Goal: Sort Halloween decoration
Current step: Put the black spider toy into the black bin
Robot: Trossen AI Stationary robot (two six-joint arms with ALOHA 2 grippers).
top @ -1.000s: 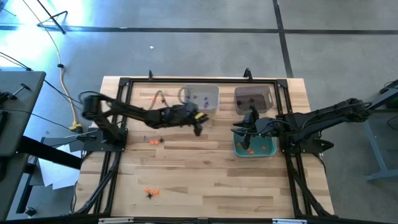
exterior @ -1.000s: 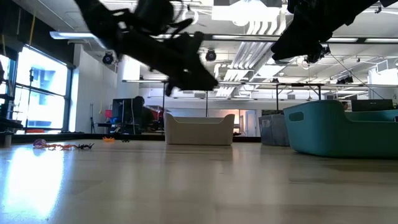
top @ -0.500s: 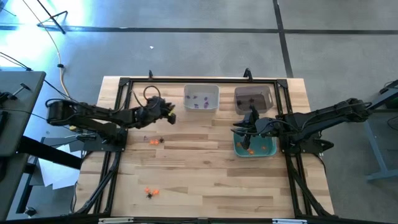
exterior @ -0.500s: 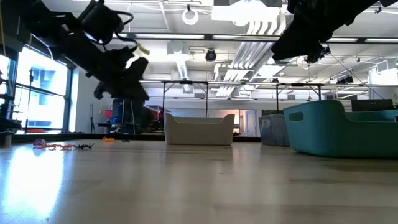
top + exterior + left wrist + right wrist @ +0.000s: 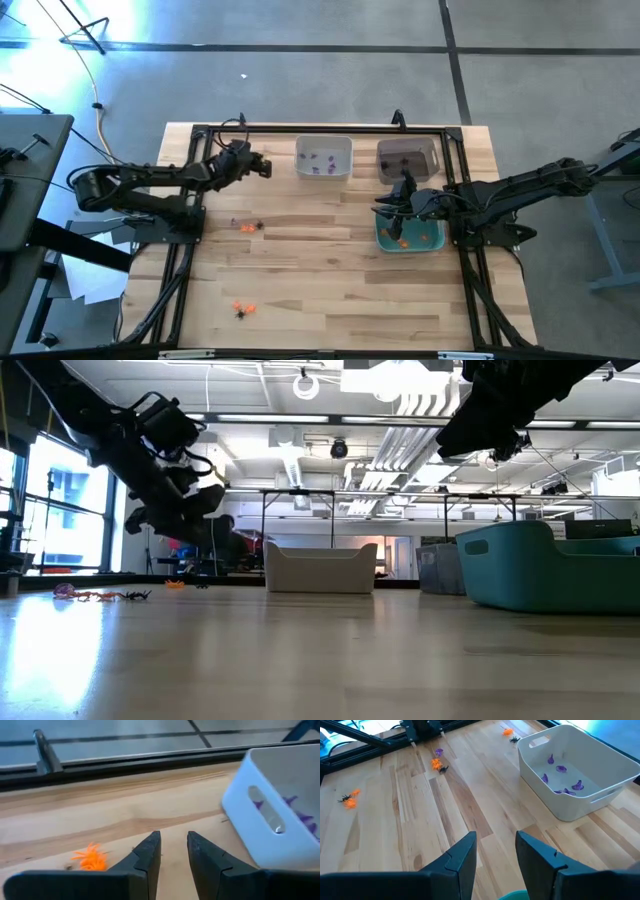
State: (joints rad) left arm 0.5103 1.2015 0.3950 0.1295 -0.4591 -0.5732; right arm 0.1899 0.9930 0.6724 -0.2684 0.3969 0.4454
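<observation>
Two pincers, both empty, over the tabletop [image 5: 330,290].
Left pincer [image 5: 264,166] hovers narrowly parted beside the white bin [image 5: 323,157]; right pincer [image 5: 384,205] gapes above the teal bin [image 5: 410,240].

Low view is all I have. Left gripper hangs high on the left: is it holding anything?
Observer: No. The left gripper is open and empty. An orange trinket lies on the table just ahead of it.
Operator: Where is it relative to the white bin?
Observer: Beside the white bin, on its left in the high view, not over it. Purple trinkets lie inside.
Operator: And the right gripper?
Observer: The right gripper is open and empty, over the left side of the teal bin.
</observation>
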